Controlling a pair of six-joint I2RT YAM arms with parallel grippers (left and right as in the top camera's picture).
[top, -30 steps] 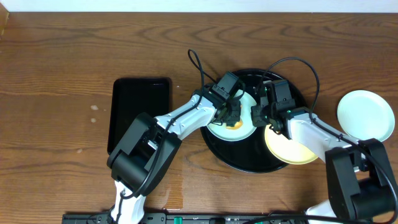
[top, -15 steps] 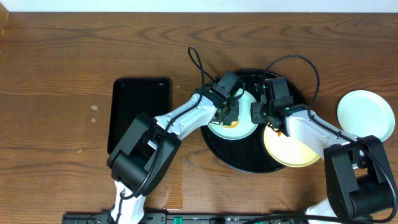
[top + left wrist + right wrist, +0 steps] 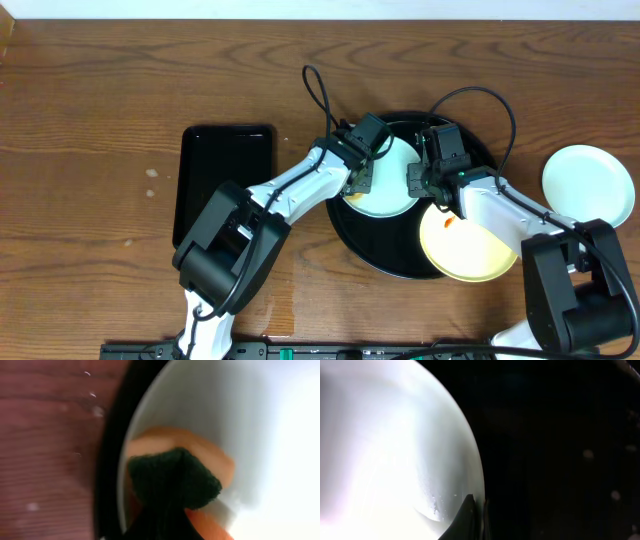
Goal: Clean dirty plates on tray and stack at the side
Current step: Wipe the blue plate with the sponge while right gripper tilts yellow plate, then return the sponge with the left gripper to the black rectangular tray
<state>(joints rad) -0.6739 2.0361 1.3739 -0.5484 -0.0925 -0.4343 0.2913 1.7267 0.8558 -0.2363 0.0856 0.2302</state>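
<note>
Wood tabletop [image 3: 100, 90] carries everything. Round black tray [image 3: 400, 262] sits under both pincers. Rectangular black tray [image 3: 225, 180] lies well off to the L pincer's outer side, flat on the tabletop.

Pale blue plate [image 3: 388, 195] lies on the round tray, btwn the two pincers. L pincer [image 3: 362, 180] is at its left edge, R pincer [image 3: 418, 183] at its right edge. Yellow plate [image 3: 475, 250] is just behind the R pincer, under that arm. It lies partly on the round tray and overhangs the rim. White plate [image 3: 588, 185] sits apart on the tabletop, well to the R pincer's outer side and off the tray.

L wrist view: dark fuzzy tip [image 3: 175, 485] rests low over the plate's inner slope, w/ a blurred orange patch [image 3: 210, 457] right around it. Too blurred to say what the patch is, but the L pincer is nearly shut, most likely holding something.

R wrist view: thin dark finger [image 3: 466, 516] sits at the plate's rim, w/ the tray floor beside it. R pincer is shut, but can't tell whether it grips the rim.

Small orange smear [image 3: 450, 222] marks the yellow plate, close behind the R pincer.
</note>
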